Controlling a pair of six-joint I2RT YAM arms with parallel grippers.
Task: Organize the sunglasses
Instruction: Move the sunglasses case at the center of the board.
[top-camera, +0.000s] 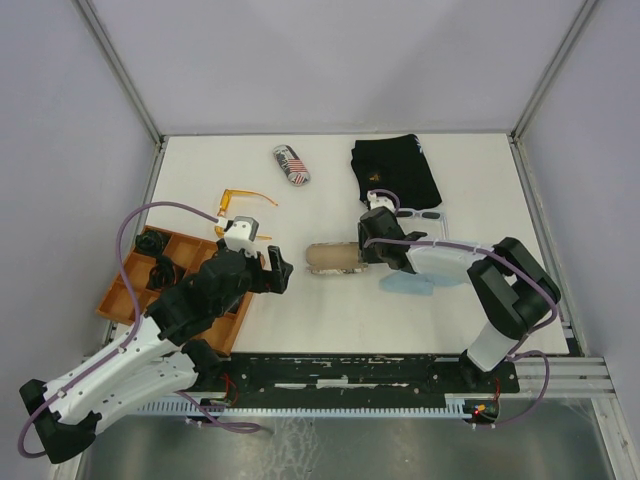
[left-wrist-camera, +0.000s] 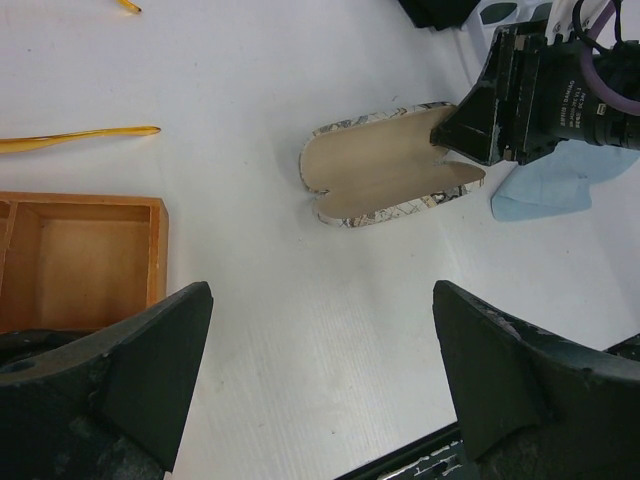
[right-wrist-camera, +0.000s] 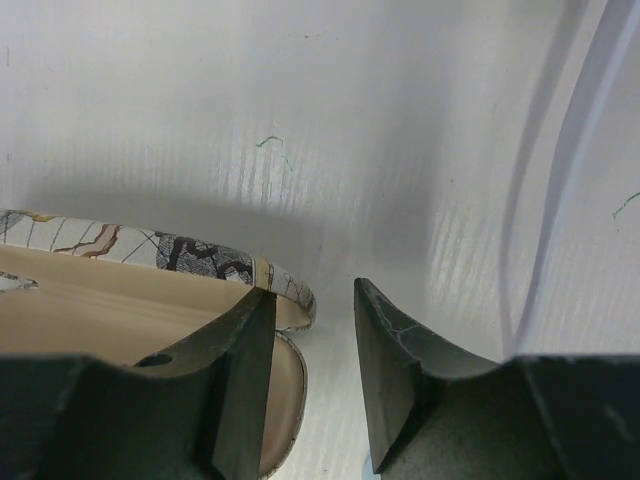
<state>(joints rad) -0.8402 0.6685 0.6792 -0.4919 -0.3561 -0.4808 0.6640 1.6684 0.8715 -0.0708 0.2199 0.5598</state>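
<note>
The orange-amber sunglasses (top-camera: 240, 200) lie unfolded on the white table at the back left; one thin arm (left-wrist-camera: 80, 138) shows in the left wrist view. The white-framed sunglasses (top-camera: 427, 214) lie behind my right arm, partly hidden by it. An open printed glasses case (top-camera: 335, 258) with a tan lining (left-wrist-camera: 380, 165) lies mid-table. My right gripper (top-camera: 363, 250) is at its right end. Its jaws (right-wrist-camera: 315, 290) stand a little apart, one finger over the lining and the case's rim (right-wrist-camera: 290, 290) between them, not pinched. My left gripper (top-camera: 278, 270) (left-wrist-camera: 322, 290) hangs wide open and empty left of the case.
A wooden compartment tray (top-camera: 125, 290) (left-wrist-camera: 158, 250) sits at the near left with black items in it. A closed flag-print case (top-camera: 291, 165) and a black cloth (top-camera: 395, 170) lie at the back. A light blue cloth (top-camera: 408, 285) (left-wrist-camera: 540, 190) lies under my right arm.
</note>
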